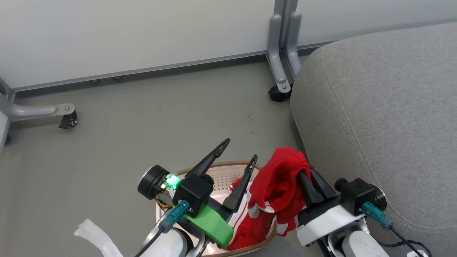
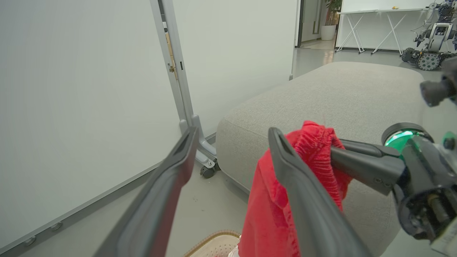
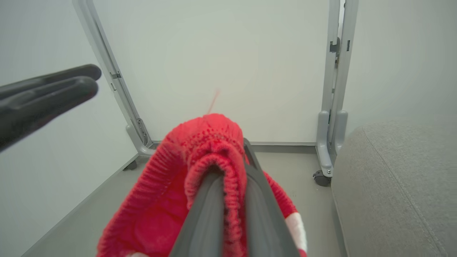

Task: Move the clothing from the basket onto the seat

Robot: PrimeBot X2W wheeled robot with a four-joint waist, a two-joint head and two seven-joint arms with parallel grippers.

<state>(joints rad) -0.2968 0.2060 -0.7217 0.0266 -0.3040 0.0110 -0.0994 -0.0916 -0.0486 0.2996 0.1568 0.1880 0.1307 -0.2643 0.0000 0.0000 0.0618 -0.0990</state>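
Head view, lower middle: right end effector (image 1: 307, 175) clamped tight on a bunched, ribbed fold of the red clothing (image 1: 276, 178), fingers pressed together with cloth between them. Held raised over the basket (image 1: 214, 165), with the red-and-white lower part trailing down inside the rim; cannot tell where one garment ends and another begins. Left end effector (image 1: 241, 149) spread wide and empty, poised over the basket just left of the hanging cloth, its nearer finger close to the fabric.

Seat (image 1: 375, 107) to the right of the gripped fold, its rounded near edge just beside the cloth, its broad top stretching away up and right. Right arm plainly the nearer one. Garment's long axis roughly vertical, hanging from the pinch.

Probably calls for a lift and a sweep rightward over that rounded edge, high enough for the trailing end to clear both basket rim and cushion side. Risk of dragging against the seat's flank or snagging the left finger.

Open floor (image 1: 160, 117) ahead and left. Partition leg (image 1: 280, 67) with castor (image 1: 276, 93) near the seat's far corner, well apart from the cloth.
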